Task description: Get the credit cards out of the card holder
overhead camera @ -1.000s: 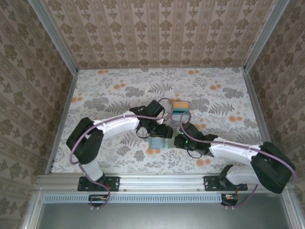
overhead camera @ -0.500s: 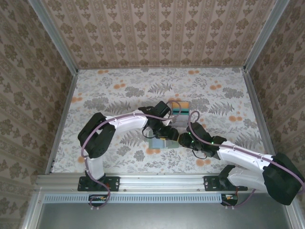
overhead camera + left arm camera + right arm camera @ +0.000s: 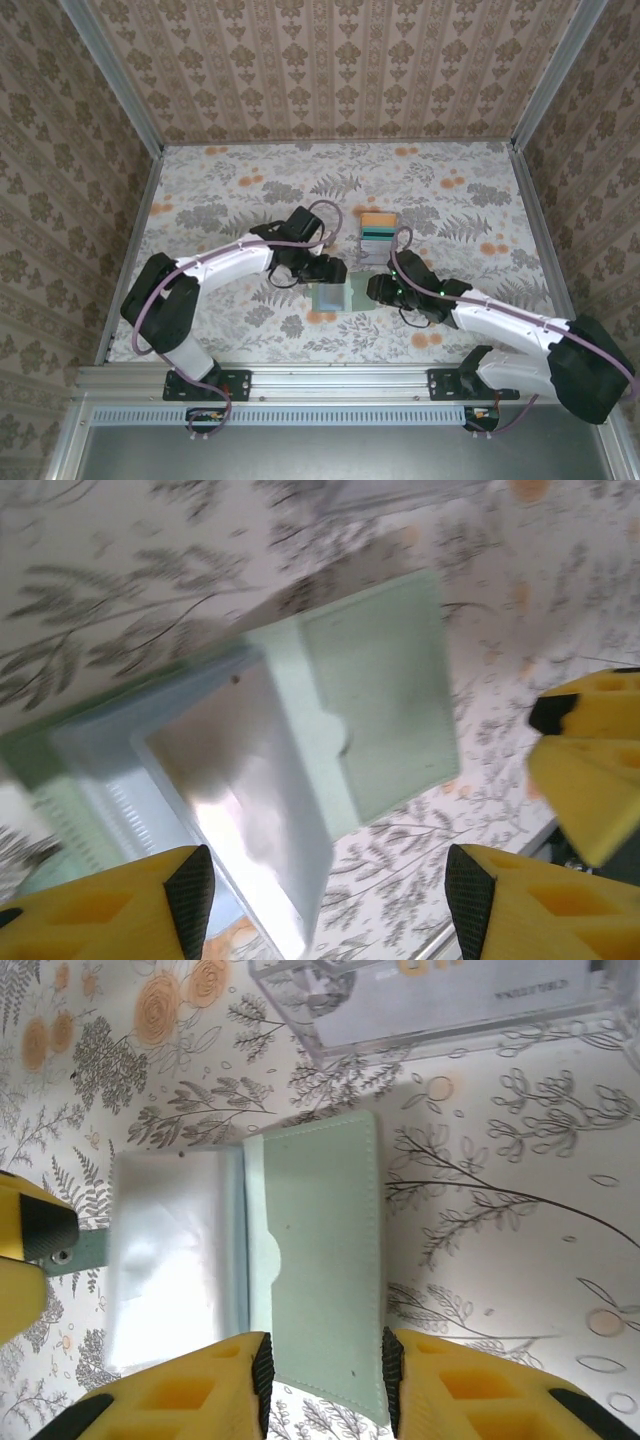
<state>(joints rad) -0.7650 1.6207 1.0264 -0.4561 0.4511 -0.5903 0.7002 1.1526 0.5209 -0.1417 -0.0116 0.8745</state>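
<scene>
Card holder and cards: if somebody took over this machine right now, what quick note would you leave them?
Left pincer: open wide above the card holder, holding nothing.
Right pincer: partly open over the holder's sage flap, gripping nothing.
Card holder lies unfolded on the table; the credit cards sit stacked just beyond it.
Done: holder opened, several cards out.
To do: check the glossy grey inner half; I can't tell whether a card is inside.

Robot lab cell: aluminium frame (image 3: 112,80), wallpapered walls (image 3: 330,70), floral table (image 3: 220,200), bolted arm bases (image 3: 205,382).
</scene>
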